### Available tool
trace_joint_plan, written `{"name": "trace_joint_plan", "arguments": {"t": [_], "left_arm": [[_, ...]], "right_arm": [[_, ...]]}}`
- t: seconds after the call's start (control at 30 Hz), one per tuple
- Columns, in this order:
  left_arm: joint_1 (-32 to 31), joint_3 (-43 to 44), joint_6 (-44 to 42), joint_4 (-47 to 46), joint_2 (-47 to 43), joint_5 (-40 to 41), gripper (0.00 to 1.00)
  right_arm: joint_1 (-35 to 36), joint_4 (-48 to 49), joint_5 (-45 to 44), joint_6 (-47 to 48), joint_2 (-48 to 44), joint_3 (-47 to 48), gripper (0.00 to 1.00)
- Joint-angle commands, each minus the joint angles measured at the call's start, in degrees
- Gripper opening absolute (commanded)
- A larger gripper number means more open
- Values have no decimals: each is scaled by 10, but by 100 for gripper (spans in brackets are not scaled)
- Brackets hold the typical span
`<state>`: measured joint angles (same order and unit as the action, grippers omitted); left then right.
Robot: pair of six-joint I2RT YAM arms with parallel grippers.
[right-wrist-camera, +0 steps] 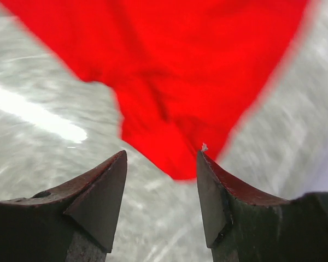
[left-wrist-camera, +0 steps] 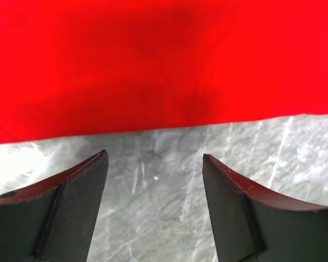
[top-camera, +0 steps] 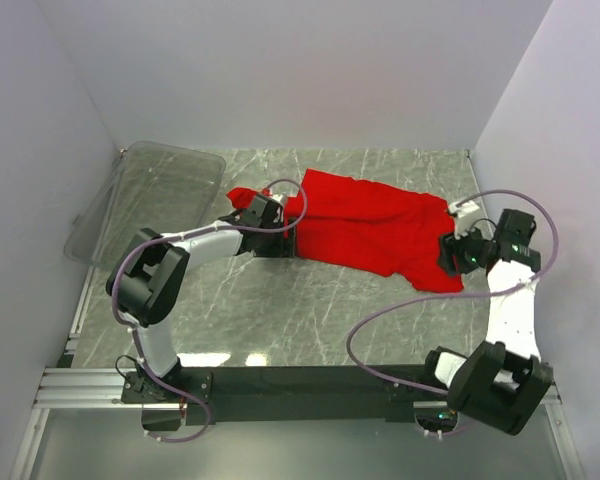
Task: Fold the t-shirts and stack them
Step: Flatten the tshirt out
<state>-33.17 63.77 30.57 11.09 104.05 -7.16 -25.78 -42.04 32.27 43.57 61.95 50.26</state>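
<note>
The bright red t-shirt (top-camera: pixel 370 228) lies spread across the far middle of the marble table. My left gripper (top-camera: pixel 288 238) rests at the shirt's left edge; in the left wrist view it (left-wrist-camera: pixel 154 158) stands open over bare marble, with the t-shirt's hem (left-wrist-camera: pixel 164 71) just ahead of the fingertips. My right gripper (top-camera: pixel 448 255) hovers at the shirt's right end. In the right wrist view it (right-wrist-camera: pixel 161 155) is open with nothing between its fingers, and a corner of the t-shirt (right-wrist-camera: pixel 169 87) lies on the table just beyond them.
A clear plastic bin (top-camera: pixel 150 205) stands at the far left of the table (top-camera: pixel 300 310), tilted against the wall. White walls close the table on three sides. The arms' bases and a black rail (top-camera: pixel 310 380) run along the near edge.
</note>
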Motion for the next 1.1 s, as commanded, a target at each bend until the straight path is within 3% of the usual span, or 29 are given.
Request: {"name": "trace_joint_plan", "arguments": {"t": [0.0,0.3,0.4,0.53,0.67,1.07], "left_arm": [[-4,37,-24,12,16,26,75],[-19,114,1,56,68,69,75],[-23,108,30,75,57,94,74],[-23,80,66,87,-20,132,76],[-11,44,92,103,-103,196,81],[42,-101,156,157,-392,310,87]], "right_arm": [[49,-59,124,103,43,28,60],[181,43,117,7,107,47,60],[248,46,116,61,125,44,60],[366,79,48,133,190,66,59],[457,112,-15,115,273,146,58],[593,162,-143,55,440,249,57]]}}
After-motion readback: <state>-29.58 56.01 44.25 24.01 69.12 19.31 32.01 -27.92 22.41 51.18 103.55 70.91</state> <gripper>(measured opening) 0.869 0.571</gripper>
